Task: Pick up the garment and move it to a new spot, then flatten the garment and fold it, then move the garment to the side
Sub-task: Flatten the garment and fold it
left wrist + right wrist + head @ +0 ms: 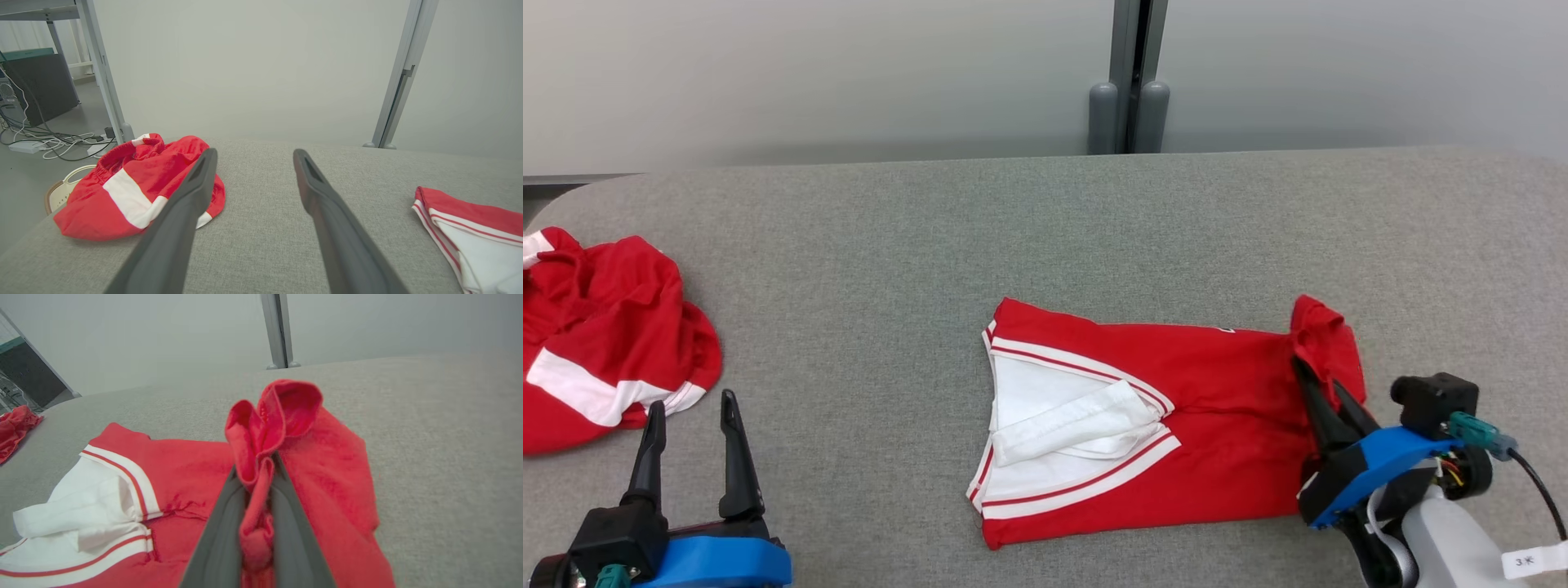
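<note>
Right tool [1316,374] grips folded garment [1217,408]; crumpled garment [613,327] makes two.

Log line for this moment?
right hand: shut on folded garment edge | left hand: open, empty | second red garment: crumpled, left on table

Crumpled red shorts [605,327] on grey table [1045,229]

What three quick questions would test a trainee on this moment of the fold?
1. True or false: the left gripper stands open, holding nothing.
2. Which part of the folded garment does the right gripper pinch? A: its end on the robot's right. B: its left end. C: its white part.
3. Fill in: the crumpled red garment lies at the table's ___ end.
Key: 1 true; 2 A; 3 left.
</note>
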